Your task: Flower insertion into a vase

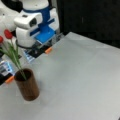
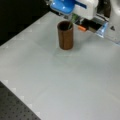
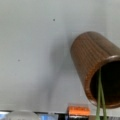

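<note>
My gripper (image 1: 41,37) sits at the upper left of a front view, a white housing with blue finger parts, above the desk's (image 1: 82,82) far edge and well apart from the vase (image 1: 27,85). In a front view it appears at the top edge (image 2: 67,7), just behind and above the vase (image 2: 65,35). Whether the blue fingers are spread or pressed together I cannot tell. Nothing is visibly held between them.

The vase is a dark brown wood-look cylinder standing upright on the grey desk surface, at the lower left of a front view and top centre of a front view. In the wrist view the vase (image 3: 95,62) fills the right side, its dark opening turned toward the camera.

The flowers (image 1: 7,37) are already in the vase. Their green stems (image 1: 15,56) rise out of the opening and lean toward a front view's left, ending in red blooms near the left edge. In the wrist view, two thin green stems (image 3: 100,97) cross the rim and pass into the dark interior.

The small orange pieces are my gripper's finger tips; one (image 3: 78,110) shows at the bottom of the wrist view, just below the vase rim.
</note>
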